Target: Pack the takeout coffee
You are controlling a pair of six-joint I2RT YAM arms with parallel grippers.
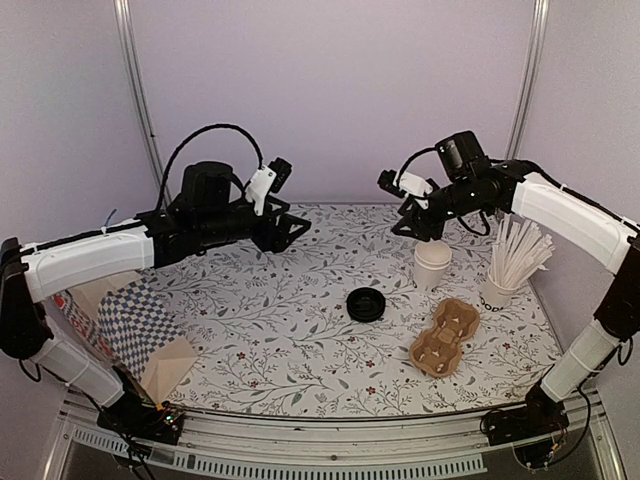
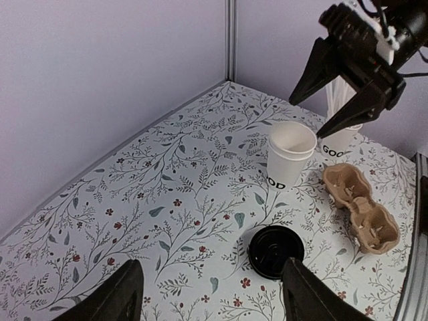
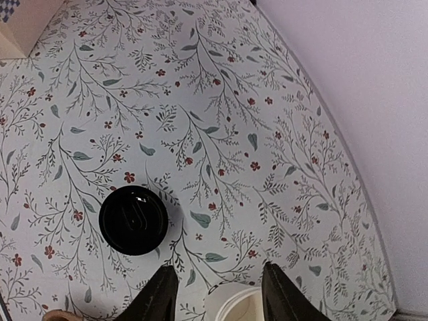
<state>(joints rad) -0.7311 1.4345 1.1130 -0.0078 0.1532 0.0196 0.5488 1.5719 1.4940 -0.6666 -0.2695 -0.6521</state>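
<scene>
At the far left stands the checkered bag (image 1: 130, 325); my left gripper (image 1: 292, 232) hangs above the floral table (image 1: 270, 330), fingers apart, empty. Mid-table the black lid (image 1: 366, 304) lies flat, near but apart from the open white cup (image 1: 432, 265), over which my right gripper (image 1: 418, 228) hangs, fingers spread, holding nothing.

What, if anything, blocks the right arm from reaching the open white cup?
Probably nothing, so yes: the right gripper hangs open above the cup, nothing between them; the cup of sticks and cardboard tray stand aside.
</scene>
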